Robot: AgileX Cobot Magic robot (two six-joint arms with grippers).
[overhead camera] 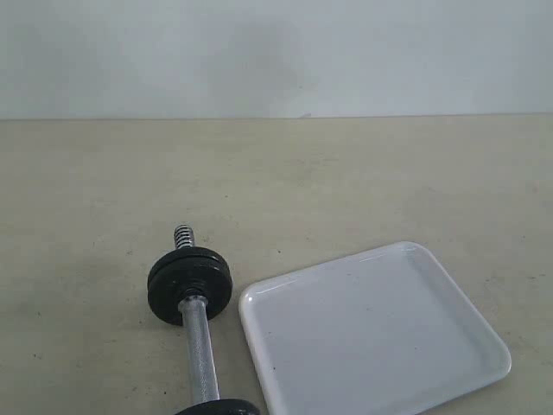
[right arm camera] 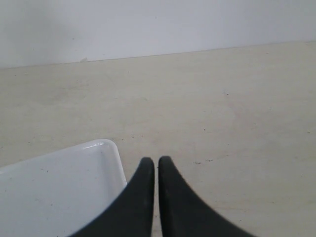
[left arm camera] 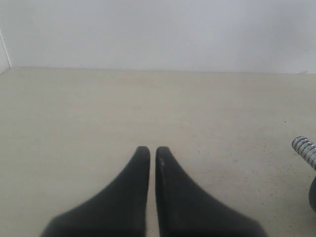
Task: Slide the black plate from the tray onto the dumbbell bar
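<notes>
I am judging the task as good as done. The black plate [overhead camera: 188, 284] is sitting on the dumbbell bar [overhead camera: 200, 350], just inside its threaded far end, and the tray [overhead camera: 371, 333] beside the bar is carrying nothing on the bench [overhead camera: 346, 173]. A second dark disc [overhead camera: 218, 407] is showing at the bar's near end, cut off by the frame. The plate is looking thick, matte and round, standing on its rim with the chrome rod passing through its centre. The left tool [left arm camera: 152, 150] and right tool [right arm camera: 156, 162] are both closed, gripping nothing.
</notes>
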